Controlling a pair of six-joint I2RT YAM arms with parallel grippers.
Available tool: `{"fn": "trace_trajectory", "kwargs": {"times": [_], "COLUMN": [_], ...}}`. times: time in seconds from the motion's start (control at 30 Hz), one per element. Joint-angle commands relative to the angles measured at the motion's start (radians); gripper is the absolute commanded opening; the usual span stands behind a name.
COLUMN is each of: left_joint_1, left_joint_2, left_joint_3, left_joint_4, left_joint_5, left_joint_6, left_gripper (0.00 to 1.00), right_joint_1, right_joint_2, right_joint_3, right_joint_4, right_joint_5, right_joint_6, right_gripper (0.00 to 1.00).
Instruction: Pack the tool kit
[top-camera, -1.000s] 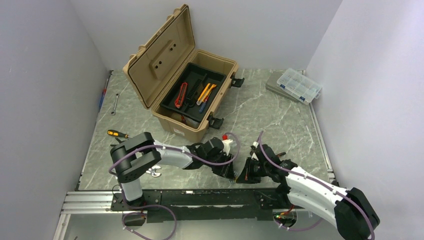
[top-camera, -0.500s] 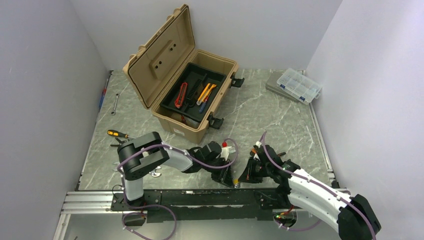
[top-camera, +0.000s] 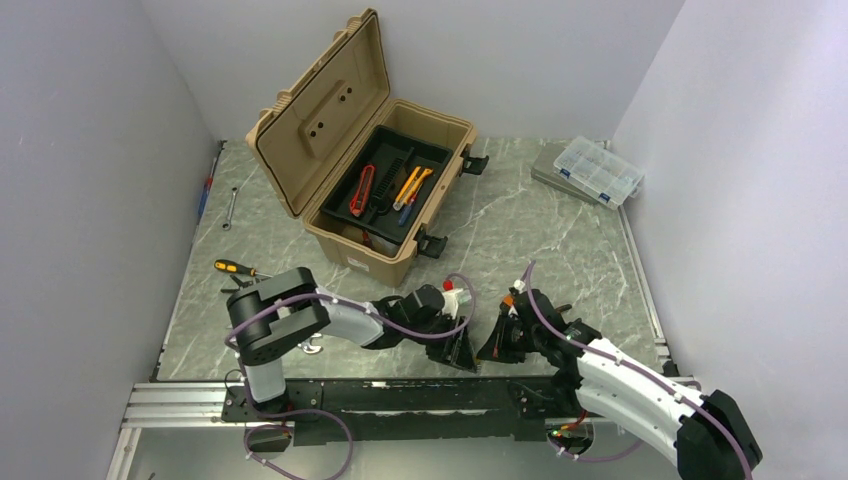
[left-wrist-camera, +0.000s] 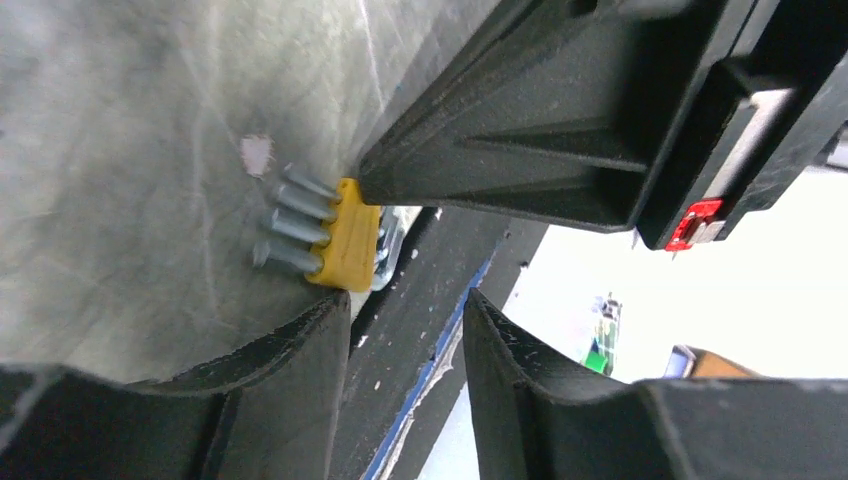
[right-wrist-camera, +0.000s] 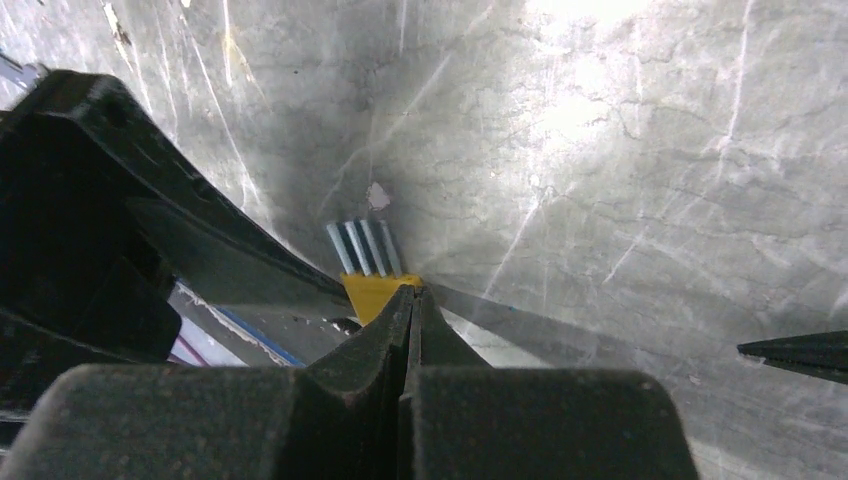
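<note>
The tool kit (top-camera: 372, 170), a tan toolbox, stands open at the back centre, with red and yellow tools in its black tray (top-camera: 390, 185). At the table's near edge lies a small yellow holder (left-wrist-camera: 345, 245) of grey metal bits, also in the right wrist view (right-wrist-camera: 372, 290). My left gripper (left-wrist-camera: 408, 312) is open just short of the yellow holder, with nothing between its fingers. My right gripper (right-wrist-camera: 412, 292) is shut, its tips right at the holder's edge. In the top view the two grippers (top-camera: 462, 352) (top-camera: 490, 346) meet nose to nose.
A clear organiser case (top-camera: 598, 170) sits back right. An orange-handled screwdriver (top-camera: 232, 267), a wrench (top-camera: 229, 208) and a blue-red tool (top-camera: 205, 190) lie along the left side. The table's black front rail (left-wrist-camera: 420, 330) runs just in front of the holder.
My left gripper narrowed, then widened again, and shifted slightly toward the near edge. The right gripper stays shut and has barely moved.
</note>
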Motion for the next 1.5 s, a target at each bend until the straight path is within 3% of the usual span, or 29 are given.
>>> {"fn": "trace_trajectory", "kwargs": {"times": [0.0,0.17,0.47,0.6,0.8,1.07,1.47], "left_joint_1": [0.008,-0.007,-0.035,-0.044,-0.039,-0.035,-0.023], "left_joint_2": [-0.079,-0.136,-0.071,-0.027,-0.006,-0.030,-0.045], "left_joint_3": [0.007,0.033,0.117,0.122,0.109,0.061,0.014], "left_joint_4": [-0.033,-0.197,-0.315,-0.267,-0.182,-0.052,0.099], "left_joint_5": [-0.210,-0.328,-0.303,-0.249,-0.215,-0.240,-0.160], "left_joint_6": [0.056,0.082,0.063,0.032,0.029,0.031,-0.019], "left_gripper": [0.51,0.56,0.53,0.44,0.40,0.29,0.02], "right_joint_1": [0.005,0.004,0.004,0.004,0.004,0.006,0.005], "right_joint_2": [0.006,-0.046,-0.015,-0.006,-0.004,-0.018,-0.025], "right_joint_3": [0.027,0.080,0.051,0.031,0.004,-0.008,-0.007], "right_joint_4": [-0.073,-0.172,-0.123,-0.091,-0.064,-0.061,-0.075], "right_joint_5": [0.040,0.105,0.070,0.048,0.028,0.021,0.030], "right_joint_6": [-0.022,-0.045,-0.029,-0.017,-0.005,0.003,0.005], "right_gripper": [0.00,0.00,0.00,0.00,0.00,0.00,0.00]}}
